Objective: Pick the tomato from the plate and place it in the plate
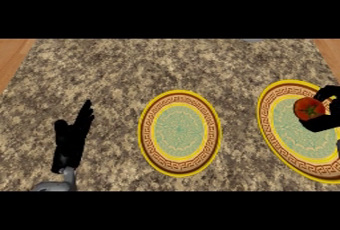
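The head view looks steeply down on a speckled brown and grey granite counter (166,67); strips of pale wood (13,58) show along its far left and far right corners.

Two round plates lie on the counter, well apart from each other; both have a yellow rim, a brown band with a key pattern, and a pale green middle. The centre plate (179,168) sits near the middle of the view and carries nothing; the right plate (279,148) lies at the right edge, partly cut off by the frame.

The tomato (309,108), red with a small green stalk scar on top, is over the upper right part of the right plate; whether it touches the plate's surface or is raised just above it cannot be told from this angle. The right hand (321,122) comes in from the right edge; its black fingers curl round the tomato, one above it and the others below and beside it, so the hand is clamped on the fruit.

The left hand (69,139) shows at the lower left, above the counter and well away from both plates; its fingers are straight and point up the view, lying close together, holding nothing; a short piece of grey forearm (60,183) shows beneath it.
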Robot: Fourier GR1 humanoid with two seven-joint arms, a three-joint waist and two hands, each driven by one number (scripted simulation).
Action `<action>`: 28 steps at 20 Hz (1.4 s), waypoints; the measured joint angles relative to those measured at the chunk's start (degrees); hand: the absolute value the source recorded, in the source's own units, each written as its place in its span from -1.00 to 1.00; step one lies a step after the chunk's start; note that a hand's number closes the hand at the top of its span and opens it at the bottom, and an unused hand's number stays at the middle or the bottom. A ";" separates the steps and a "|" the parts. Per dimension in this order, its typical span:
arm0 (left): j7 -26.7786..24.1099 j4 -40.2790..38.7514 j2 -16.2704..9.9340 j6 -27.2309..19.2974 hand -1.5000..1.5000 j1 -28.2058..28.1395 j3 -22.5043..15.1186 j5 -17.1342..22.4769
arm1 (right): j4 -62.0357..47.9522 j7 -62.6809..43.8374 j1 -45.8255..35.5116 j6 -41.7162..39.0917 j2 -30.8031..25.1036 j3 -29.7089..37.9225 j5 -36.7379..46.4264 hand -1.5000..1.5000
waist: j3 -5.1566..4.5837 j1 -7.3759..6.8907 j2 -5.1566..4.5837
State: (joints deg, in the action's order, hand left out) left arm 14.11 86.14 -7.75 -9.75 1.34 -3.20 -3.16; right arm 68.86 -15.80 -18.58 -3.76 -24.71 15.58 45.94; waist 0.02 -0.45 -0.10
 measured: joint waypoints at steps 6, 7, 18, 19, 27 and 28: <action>-0.39 0.35 0.17 0.49 0.00 -0.99 0.39 -0.14 | -4.65 6.42 1.61 -4.68 -1.66 0.40 -3.30 -1.00 | 0.00 0.20 0.05; -0.39 0.42 0.08 0.73 0.00 -1.04 0.52 -0.07 | -5.14 8.22 1.56 -5.04 -1.94 0.68 -4.15 -1.00 | 0.02 0.21 0.05; -0.30 1.04 0.09 0.48 0.00 -1.72 1.37 -0.02 | -1.11 21.69 0.63 -6.56 2.02 15.94 -27.40 -1.00 | 0.04 1.22 0.36; -0.44 1.10 0.18 0.23 0.00 -1.78 1.14 -0.51 | -0.90 21.88 1.00 -7.87 1.71 17.24 -29.56 -1.00 | 0.02 1.18 0.35; -0.16 -0.55 0.59 1.02 0.00 0.07 1.72 -0.83 | -3.72 28.85 6.00 -14.09 0.17 21.34 -39.06 -1.00 | 0.01 0.64 0.13; 0.09 -0.80 0.99 0.58 0.00 0.56 1.61 -1.24 | -4.96 30.59 6.30 -14.73 -0.34 21.46 -39.59 -1.00 | 0.00 0.60 0.13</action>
State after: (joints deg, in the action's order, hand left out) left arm 14.20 85.34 -6.76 -9.17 1.90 -1.59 -4.41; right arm 63.91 14.78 -12.28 -18.49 -25.05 37.05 6.35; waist 0.02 0.15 0.03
